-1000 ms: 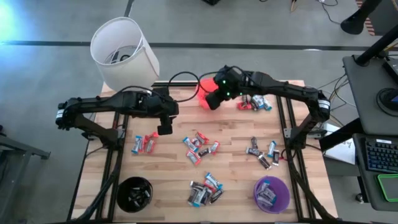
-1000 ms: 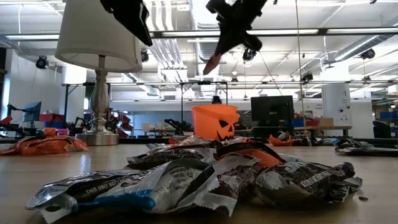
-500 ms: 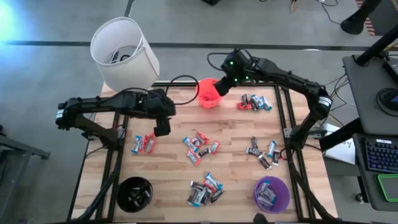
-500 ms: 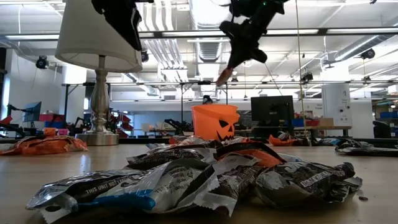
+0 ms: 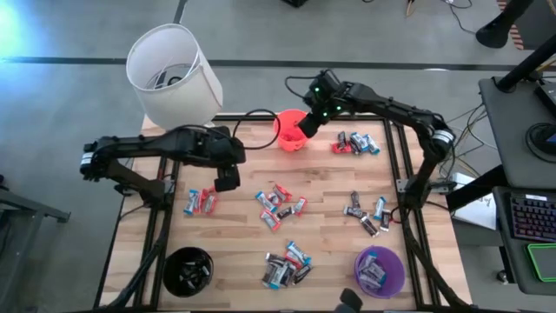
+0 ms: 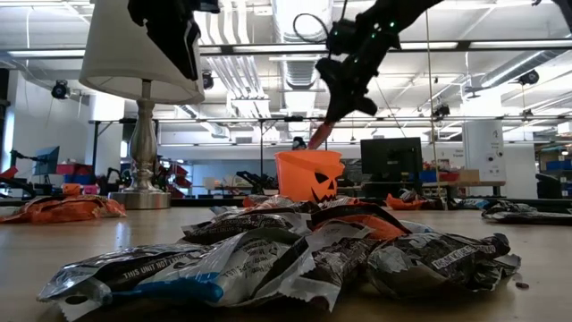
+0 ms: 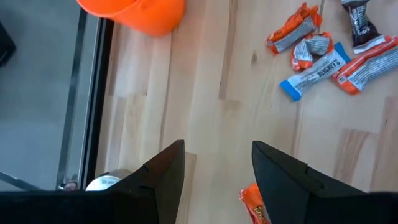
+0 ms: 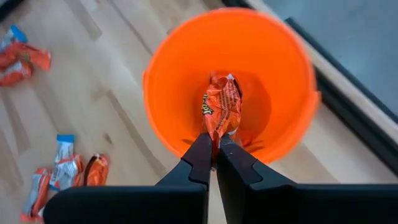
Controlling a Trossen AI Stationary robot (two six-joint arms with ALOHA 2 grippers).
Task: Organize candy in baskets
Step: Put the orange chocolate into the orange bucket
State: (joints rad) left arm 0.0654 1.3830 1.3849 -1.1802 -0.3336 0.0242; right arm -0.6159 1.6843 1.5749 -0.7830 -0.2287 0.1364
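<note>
My right gripper (image 8: 214, 142) is shut on an orange-wrapped candy (image 8: 222, 109) right over the mouth of the orange basket (image 5: 289, 132) at the table's far edge. In the low view the candy's free end (image 6: 316, 140) hangs just above the basket's rim (image 6: 309, 154). My left gripper (image 7: 214, 163) stands open above bare tabletop, beside a small pile of candy (image 5: 201, 202) at the left. Further candy lies in piles at the middle (image 5: 278, 207), the near middle (image 5: 287, 265), the right (image 5: 365, 213) and the far right (image 5: 356, 143). The black basket (image 5: 188, 271) and the purple basket (image 5: 380, 271) stand at the near edge. My right gripper pinches one end of the orange wrapper (image 8: 216, 132) between its two fingertips. The fingers slant down from the far right. The candy sticks out past the fingertips toward the basket's inside, lifted clear of the table.
A white lamp (image 5: 172, 74) stands at the table's far left corner. A black frame rail runs along the far edge behind the orange basket. Bare wood lies between the candy piles.
My right gripper, still shut on the orange candy, has come down toward the orange basket and rolled a little; the candy's free end now hangs just above the rim.
</note>
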